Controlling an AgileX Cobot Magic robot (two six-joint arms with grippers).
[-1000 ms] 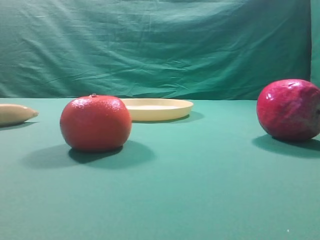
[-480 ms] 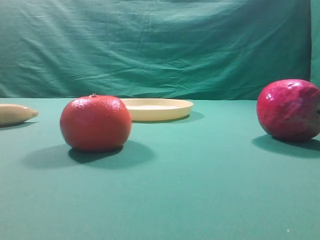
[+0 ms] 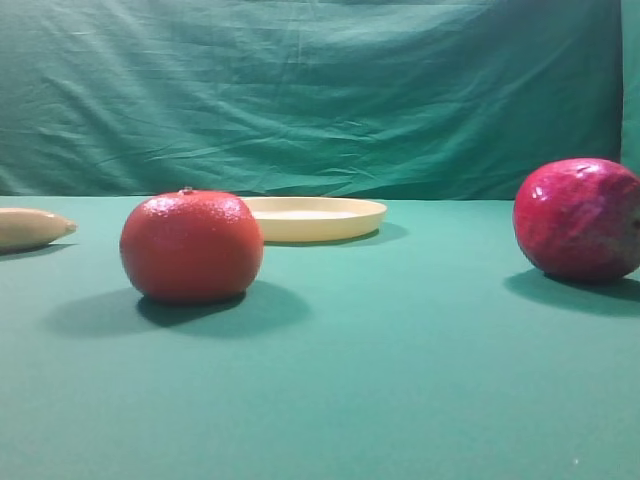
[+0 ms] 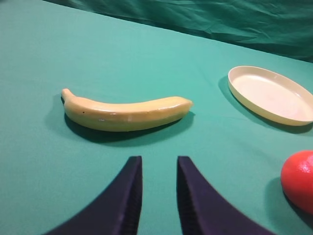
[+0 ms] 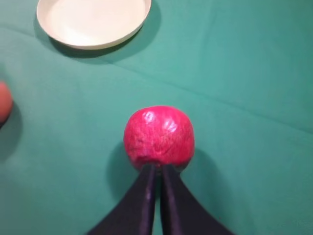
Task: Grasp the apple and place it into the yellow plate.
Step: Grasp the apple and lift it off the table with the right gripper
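The apple [image 3: 580, 220] rests on the green table at the far right, glossy magenta-red; in the right wrist view the apple [image 5: 159, 137] lies straight ahead. My right gripper [image 5: 157, 170] is shut with nothing between its fingers, and its tips are still short of the apple's near side. The yellow plate [image 3: 315, 217] lies empty toward the back, seen also as the plate [image 5: 93, 22] beyond the apple and as the plate [image 4: 271, 94] in the left wrist view. My left gripper [image 4: 157, 166] hovers open over bare table near the banana. Neither gripper shows in the exterior view.
An orange-red tangerine [image 3: 190, 245] stands in front of the plate, left of centre. A pale banana [image 4: 124, 113] lies just ahead of the left gripper. A green cloth backdrop [image 3: 320, 90] closes off the table's far side.
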